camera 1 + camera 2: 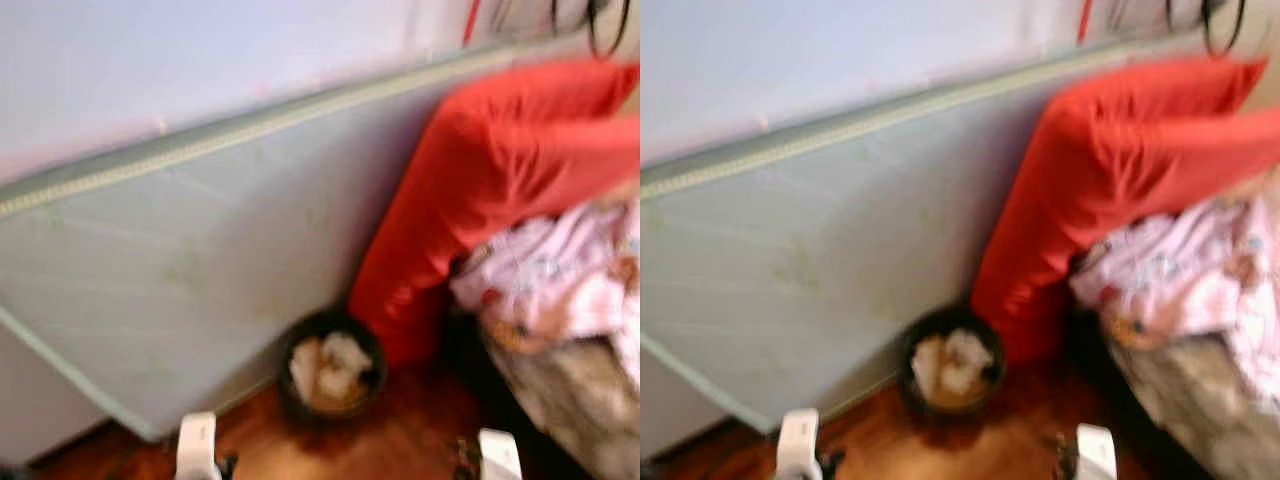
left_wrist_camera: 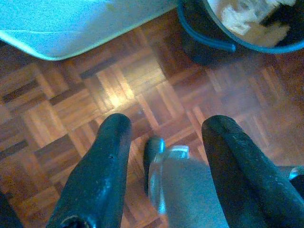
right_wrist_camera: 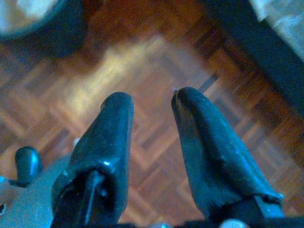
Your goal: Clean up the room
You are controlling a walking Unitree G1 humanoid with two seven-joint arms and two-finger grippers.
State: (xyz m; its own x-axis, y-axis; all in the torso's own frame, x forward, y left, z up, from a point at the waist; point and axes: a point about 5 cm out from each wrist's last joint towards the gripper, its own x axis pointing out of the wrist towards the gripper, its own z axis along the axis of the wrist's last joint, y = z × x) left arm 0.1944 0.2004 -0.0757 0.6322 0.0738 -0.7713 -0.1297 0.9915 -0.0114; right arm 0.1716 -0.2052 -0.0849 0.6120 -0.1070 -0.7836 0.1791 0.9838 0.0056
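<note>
Waste bin (image 1: 330,372) holding paper, red pillow (image 1: 500,170) beside, both pincers open

L gripper (image 2: 164,135): two black fingers (image 2: 102,168) spread apart, nothing between, hanging over parquet floor (image 2: 76,109). Silver robot part (image 2: 183,190) seen below btwn them. Dark bin (image 2: 213,40) w/ crumpled pale paper (image 2: 247,21) inside. Pale panel (image 2: 61,23), rounded corner, near bin.
</note>
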